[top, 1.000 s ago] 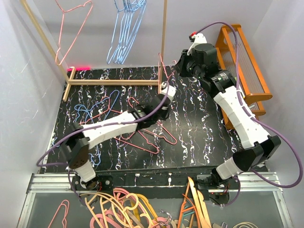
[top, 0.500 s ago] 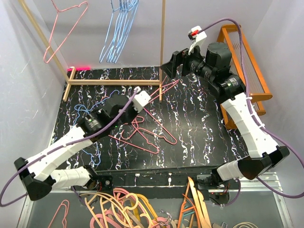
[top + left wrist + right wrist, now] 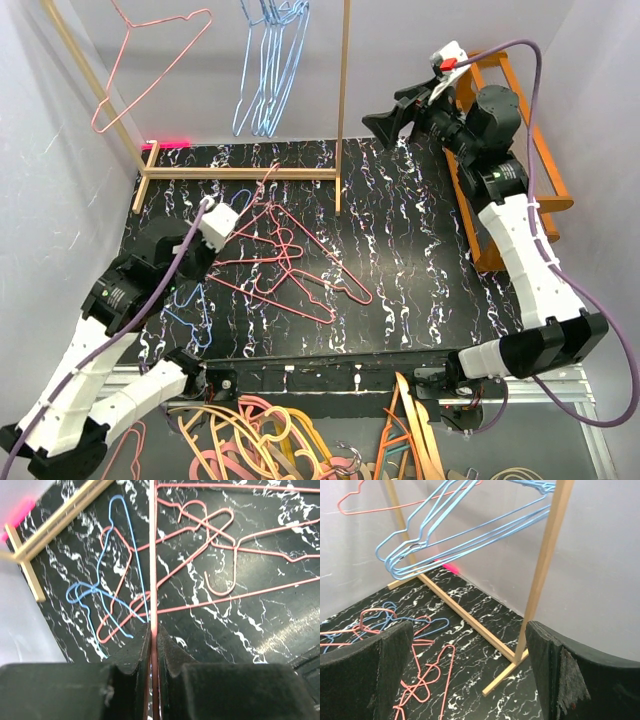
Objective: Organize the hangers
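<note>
Jaws of the left gripper [image 3: 153, 630] are pressed together on the straight wire of 1 pink hanger [image 3: 153, 555], which runs up the middle of the left wrist view from between the pads. Seen from above, this gripper is raised over the left part of the black marbled table [image 3: 420, 280], and the held wire slants away from it toward the base bar of the wooden rack [image 3: 240, 172]. Just right of it a loose tangle of pink hangers [image 3: 300, 275] lies flat on the table, overlapping one another, and blue wire hangers [image 3: 92, 587] lie beside and partly under them nearer the left edge. The right gripper [image 3: 467, 645] is raised at the far right of the table with its jaws spread wide and nothing between them, facing the rack's right upright post [image 3: 545, 565]. On the rack's top rail hang a bunch of blue hangers [image 3: 265, 80] and, well to their left, 1 lone pink hanger [image 3: 152, 70]. An orange slatted stand [image 3: 520, 150] leans behind the right arm, and thicker orange, pink and cream hangers [image 3: 250, 440] are piled below the arms' bases.
</note>
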Tool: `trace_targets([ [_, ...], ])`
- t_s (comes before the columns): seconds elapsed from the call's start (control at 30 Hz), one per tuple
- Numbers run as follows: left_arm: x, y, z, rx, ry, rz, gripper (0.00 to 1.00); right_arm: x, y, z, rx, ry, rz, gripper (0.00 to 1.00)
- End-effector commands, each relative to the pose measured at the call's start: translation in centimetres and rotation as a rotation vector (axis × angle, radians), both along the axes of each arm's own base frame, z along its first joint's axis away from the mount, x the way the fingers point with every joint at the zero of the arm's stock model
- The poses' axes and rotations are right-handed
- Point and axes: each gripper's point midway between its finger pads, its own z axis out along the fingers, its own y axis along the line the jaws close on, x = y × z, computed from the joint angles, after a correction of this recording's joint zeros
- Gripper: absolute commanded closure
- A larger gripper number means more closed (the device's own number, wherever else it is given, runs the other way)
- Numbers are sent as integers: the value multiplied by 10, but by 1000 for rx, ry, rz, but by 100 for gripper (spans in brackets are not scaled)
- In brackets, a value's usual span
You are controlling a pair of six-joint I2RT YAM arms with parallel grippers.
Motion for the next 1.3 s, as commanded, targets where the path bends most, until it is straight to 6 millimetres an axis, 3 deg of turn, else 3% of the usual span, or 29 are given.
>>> trace_targets([
  [0.0, -24, 34, -22, 21, 124, 137, 100, 8, 14, 6, 47, -7, 87, 0],
  [0.13, -34, 38, -31, -90, 200, 197, 100, 26, 13, -20, 11, 47, 105, 1],
  [0.4, 12, 41, 10, -363, 160, 357, 100, 40, 16, -78, -72, 137, 135, 1],
  [0.57, 41, 51, 28, -416, 102, 398, 100, 36, 13, -96, -98, 156, 133, 1],
  [0.73, 54, 65, 35, -408, 50, 438, 100, 32, 9, -108, -103, 172, 122, 1],
  [0.9, 90, 79, 81, -403, -100, 446, 100, 29, 6, -117, -94, 184, 104, 1],
  [1.03, 119, 90, 142, -426, -267, 454, 100, 27, 5, -121, -94, 190, 95, 1],
  [1.13, 135, 97, 177, -434, -351, 455, 100, 27, 3, -123, -95, 194, 84, 1],
  [1.27, 155, 105, 198, -421, -424, 462, 100, 24, 3, -127, -96, 203, 88, 1],
])
